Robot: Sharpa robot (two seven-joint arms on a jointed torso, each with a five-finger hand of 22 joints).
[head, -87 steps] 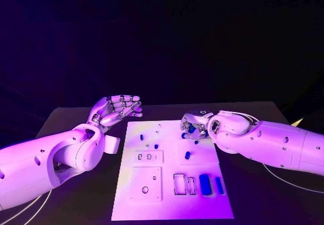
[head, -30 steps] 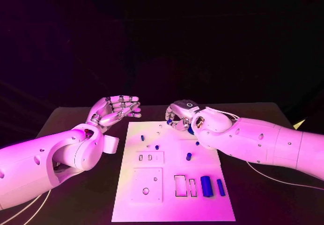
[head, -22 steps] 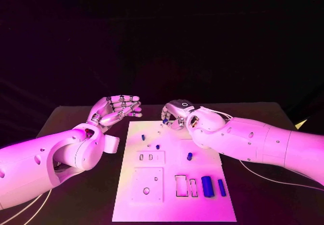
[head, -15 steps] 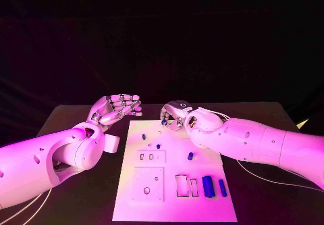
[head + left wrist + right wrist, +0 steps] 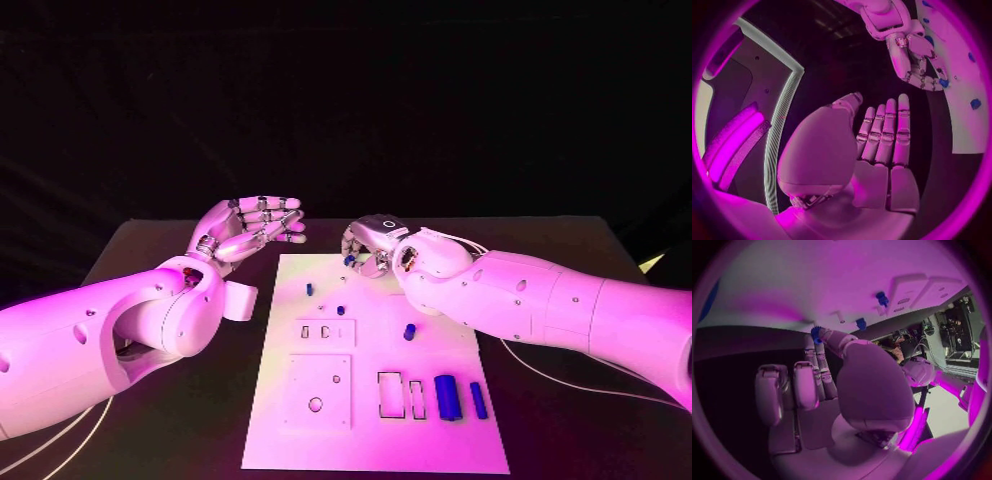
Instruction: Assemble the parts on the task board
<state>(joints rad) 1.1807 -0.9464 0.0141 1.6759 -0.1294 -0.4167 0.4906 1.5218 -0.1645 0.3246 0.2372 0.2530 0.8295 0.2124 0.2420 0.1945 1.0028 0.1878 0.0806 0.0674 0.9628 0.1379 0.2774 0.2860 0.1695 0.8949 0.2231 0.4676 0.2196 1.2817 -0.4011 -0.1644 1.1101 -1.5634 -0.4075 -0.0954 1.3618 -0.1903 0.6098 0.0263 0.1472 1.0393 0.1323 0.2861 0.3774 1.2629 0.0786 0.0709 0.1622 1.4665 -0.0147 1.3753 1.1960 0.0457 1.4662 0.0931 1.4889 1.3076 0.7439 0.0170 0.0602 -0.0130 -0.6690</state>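
Now right hand (image 5: 372, 247) fingers pinch small blue part (image 5: 816, 333) over flat white board (image 5: 361, 400); left hand (image 5: 248, 226) fingers spread, empty.

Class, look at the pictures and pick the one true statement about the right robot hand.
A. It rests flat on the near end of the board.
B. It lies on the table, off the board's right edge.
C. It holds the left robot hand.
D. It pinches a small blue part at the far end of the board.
D: the right robot hand is at the far end of the board, and the right wrist view shows a small blue part at its fingertips.
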